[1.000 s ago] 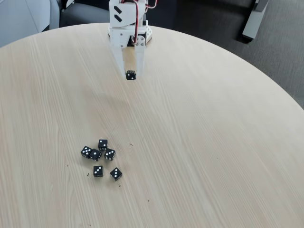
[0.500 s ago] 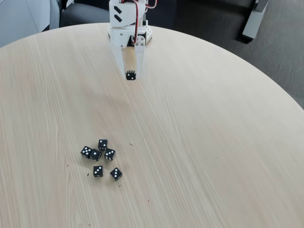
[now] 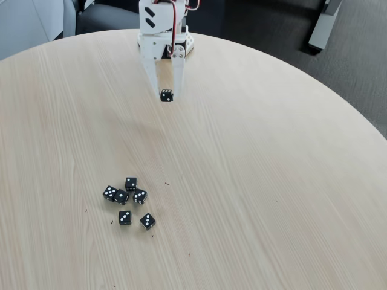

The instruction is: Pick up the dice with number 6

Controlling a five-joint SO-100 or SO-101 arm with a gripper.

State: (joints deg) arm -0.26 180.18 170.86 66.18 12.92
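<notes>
1 die (image 3: 166, 95) clamped in jaws (image 3: 166, 95); pips crowded, likely 6; no writing legible.

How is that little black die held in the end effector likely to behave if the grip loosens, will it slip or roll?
The die looks like a small, rigid cube, so it probably won't deform. The end effector pinches it only at the fingertips, so a slight loosening could let it slip. Dropped on the smooth table, it would likely tumble briefly, then settle flat.
</notes>
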